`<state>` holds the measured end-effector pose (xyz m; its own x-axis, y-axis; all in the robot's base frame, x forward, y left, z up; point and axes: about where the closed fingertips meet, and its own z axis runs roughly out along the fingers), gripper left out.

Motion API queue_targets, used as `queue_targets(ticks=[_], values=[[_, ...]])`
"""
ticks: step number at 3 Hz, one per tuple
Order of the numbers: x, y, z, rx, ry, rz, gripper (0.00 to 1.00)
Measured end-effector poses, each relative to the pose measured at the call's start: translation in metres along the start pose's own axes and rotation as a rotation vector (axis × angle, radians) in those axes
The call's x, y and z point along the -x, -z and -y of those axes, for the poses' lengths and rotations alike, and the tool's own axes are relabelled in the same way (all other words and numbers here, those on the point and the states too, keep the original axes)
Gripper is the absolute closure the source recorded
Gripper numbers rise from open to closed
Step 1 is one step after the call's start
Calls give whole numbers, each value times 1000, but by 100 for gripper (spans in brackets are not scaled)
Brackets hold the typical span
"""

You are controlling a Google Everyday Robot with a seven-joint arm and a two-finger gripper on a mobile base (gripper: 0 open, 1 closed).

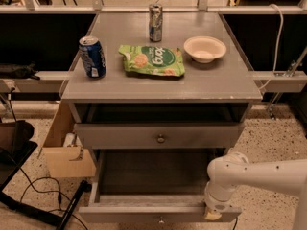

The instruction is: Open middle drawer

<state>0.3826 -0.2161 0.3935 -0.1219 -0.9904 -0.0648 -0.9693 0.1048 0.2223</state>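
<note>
The upper drawer (144, 136) is a grey wide front with a small round metal knob (160, 138), right under the tabletop's dark open slot. It looks pushed in. Below it the middle drawer (144, 213) is pulled far out, and its empty inside shows. My gripper (212, 215) sits at the right end of the middle drawer's front edge, under the white arm (249, 174) that comes in from the right. It is well below and to the right of the upper drawer's knob.
On the grey tabletop (225, 83) stand a blue can (92, 56), a green snack bag (151, 60), a silver can (155, 22) and a white bowl (205, 49). A cardboard box (67, 150) sits to the left of the cabinet. Cables and a dark bag lie on the floor at the left.
</note>
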Motion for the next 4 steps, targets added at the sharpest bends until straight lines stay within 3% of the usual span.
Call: queue_targets(ticks=[2, 4], values=[[-2, -4, -11, 22, -2, 9, 100], [0, -2, -7, 23, -2, 9, 100]])
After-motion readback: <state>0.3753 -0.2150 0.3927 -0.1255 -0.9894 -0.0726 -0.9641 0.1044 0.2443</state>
